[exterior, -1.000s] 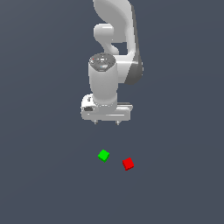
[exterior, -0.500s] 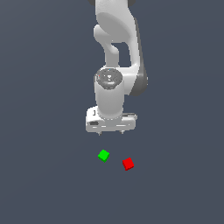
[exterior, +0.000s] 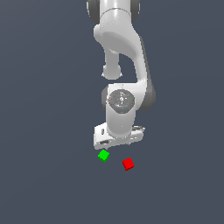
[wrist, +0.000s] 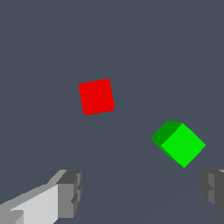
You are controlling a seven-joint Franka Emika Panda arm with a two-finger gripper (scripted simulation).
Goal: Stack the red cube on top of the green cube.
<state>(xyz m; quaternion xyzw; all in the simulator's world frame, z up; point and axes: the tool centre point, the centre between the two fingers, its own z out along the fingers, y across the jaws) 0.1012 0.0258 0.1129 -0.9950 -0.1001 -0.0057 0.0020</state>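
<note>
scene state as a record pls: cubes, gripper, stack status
red cube: on the floor, free, apart from the green one
green cube: on the floor, to the exterior view's left of the red cube, nothing on top
gripper: open, empty, above the cubes; fingers wide apart in the wrist view
contact: none between fingers and either cube
stack status: not started, red cube not yet grasped

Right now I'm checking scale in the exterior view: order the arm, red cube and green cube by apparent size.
1. Arm, far the largest.
2. Red cube and green cube: they look about equal, so I won't rank them.
</note>
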